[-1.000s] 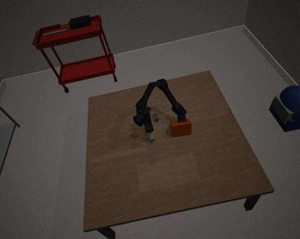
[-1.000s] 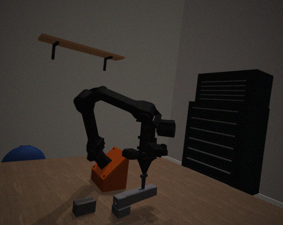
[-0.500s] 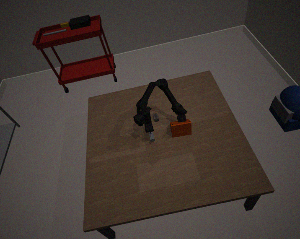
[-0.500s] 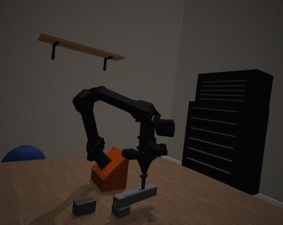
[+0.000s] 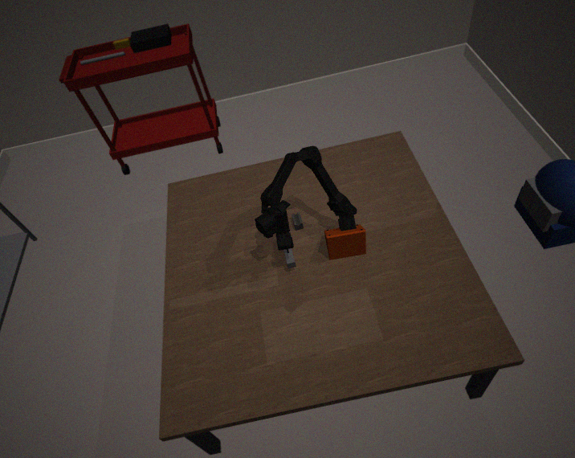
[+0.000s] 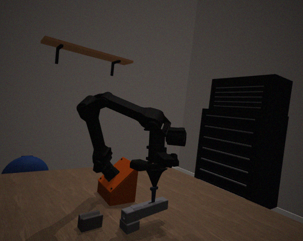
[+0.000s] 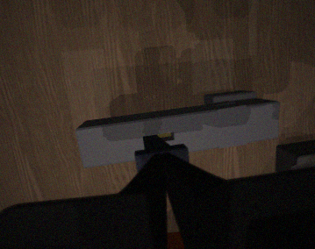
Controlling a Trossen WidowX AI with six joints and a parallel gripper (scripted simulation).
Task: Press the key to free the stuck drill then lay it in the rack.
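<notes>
Red cart [image 5: 140, 93], black tool chest [image 6: 243, 137], wall shelf [image 6: 86, 50].

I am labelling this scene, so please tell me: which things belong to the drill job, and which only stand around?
For the job:
shut gripper
key under it
long grey block holding the key
small grey block, likely the rack

Just standing around:
red cart
wall shelf
black drawer cabinet
blue dome
</notes>
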